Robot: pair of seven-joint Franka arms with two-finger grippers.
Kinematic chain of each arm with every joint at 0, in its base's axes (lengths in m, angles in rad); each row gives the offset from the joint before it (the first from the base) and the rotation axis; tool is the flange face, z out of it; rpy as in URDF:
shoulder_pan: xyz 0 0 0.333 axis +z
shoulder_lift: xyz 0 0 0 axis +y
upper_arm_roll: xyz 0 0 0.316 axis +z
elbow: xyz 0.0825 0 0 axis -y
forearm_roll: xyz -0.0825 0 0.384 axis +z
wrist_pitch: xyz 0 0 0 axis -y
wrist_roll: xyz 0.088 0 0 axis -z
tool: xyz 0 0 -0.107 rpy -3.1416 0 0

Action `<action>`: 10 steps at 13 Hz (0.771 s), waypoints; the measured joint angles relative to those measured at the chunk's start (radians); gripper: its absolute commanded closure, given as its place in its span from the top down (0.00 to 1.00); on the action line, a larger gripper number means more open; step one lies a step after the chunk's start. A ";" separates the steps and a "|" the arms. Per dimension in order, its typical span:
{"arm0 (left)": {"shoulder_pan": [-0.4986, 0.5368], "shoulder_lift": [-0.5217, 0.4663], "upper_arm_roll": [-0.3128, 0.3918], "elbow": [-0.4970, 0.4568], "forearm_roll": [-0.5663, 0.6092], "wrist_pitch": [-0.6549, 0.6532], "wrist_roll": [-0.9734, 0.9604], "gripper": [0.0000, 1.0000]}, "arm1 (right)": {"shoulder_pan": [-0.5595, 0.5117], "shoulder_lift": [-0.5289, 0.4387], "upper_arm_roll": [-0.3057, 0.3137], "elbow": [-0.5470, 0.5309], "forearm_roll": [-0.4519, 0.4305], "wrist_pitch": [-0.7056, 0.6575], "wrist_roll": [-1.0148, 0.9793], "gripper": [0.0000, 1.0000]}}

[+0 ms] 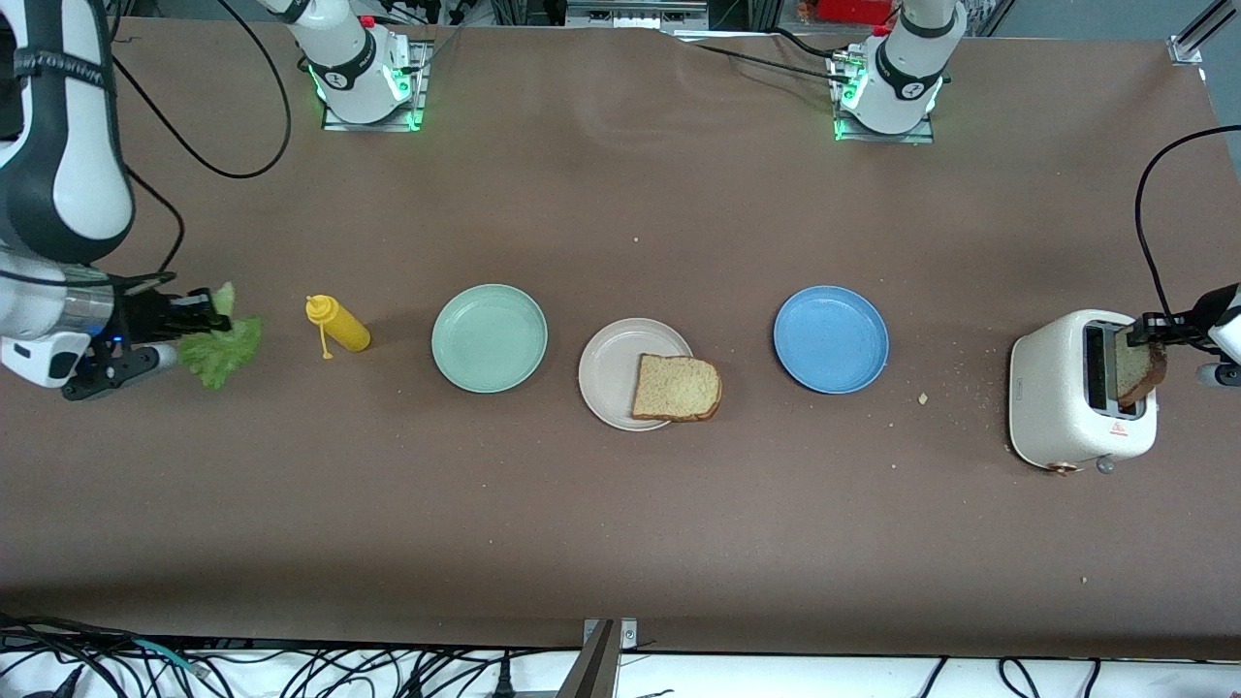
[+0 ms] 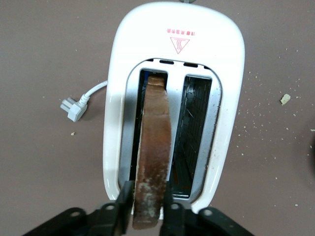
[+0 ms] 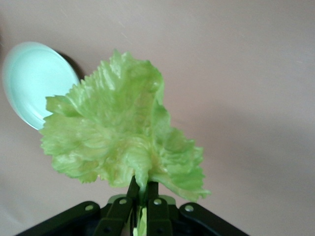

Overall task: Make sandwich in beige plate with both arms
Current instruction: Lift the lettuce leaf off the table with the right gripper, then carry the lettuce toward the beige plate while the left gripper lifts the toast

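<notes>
Left wrist view alone: left pincer clamping bread slice, unplugged plug beside toaster.

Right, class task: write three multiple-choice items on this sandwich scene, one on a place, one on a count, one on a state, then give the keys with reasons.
1. Where does the bread slice on the table lie?
A. on the beige plate
B. on the blue plate
C. in the toaster

2. How many plates are on the table?
A. two
B. three
C. four

3. What does the right tool hold?
A. a mustard bottle
B. nothing
C. a lettuce leaf

Keys: 1 A, the bread slice rests on the beige plate, overhanging its rim. 2 B, mint-green plate, beige, blue plate. 3 C, the right tool is shut on the lettuce leaf.
</notes>
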 measured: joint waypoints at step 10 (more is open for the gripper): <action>-0.019 -0.011 -0.044 0.231 0.076 -0.172 0.000 0.00 | 0.146 0.062 0.296 0.005 0.230 0.296 0.941 0.00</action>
